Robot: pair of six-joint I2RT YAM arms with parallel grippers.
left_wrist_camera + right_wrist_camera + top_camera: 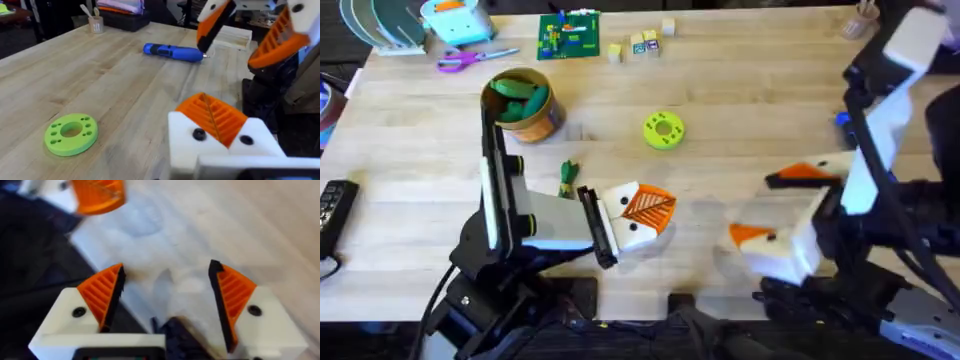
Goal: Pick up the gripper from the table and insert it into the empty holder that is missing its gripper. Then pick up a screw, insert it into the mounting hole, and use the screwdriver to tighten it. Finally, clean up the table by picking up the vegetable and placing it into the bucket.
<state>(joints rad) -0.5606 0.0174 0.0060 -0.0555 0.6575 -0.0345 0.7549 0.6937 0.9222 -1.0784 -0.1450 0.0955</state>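
Observation:
My left gripper (pixel 648 208) (pixel 212 110) is shut near the table's front middle, its two orange ribbed pads pressed together with nothing between them. To its right my right gripper (pixel 776 206) (pixel 165 287) hangs open and empty above the wood. Every finger I see carries an orange pad; the loose gripper, an empty holder and the screw are out of view. The blue screwdriver (pixel 842 120) (pixel 172 51) lies at the far right. The small green vegetable (pixel 568 178) lies left of my left gripper. Behind it stands the tan bucket (pixel 545 122), with larger green vegetables inside.
A flat green ring with an open centre (pixel 663 130) (pixel 71 132) lies mid-table. Along the back edge are a green circuit board (pixel 570 36), purple scissors (pixel 470 58) and small blocks (pixel 640 45). A black remote (pixel 332 205) sits at the left edge.

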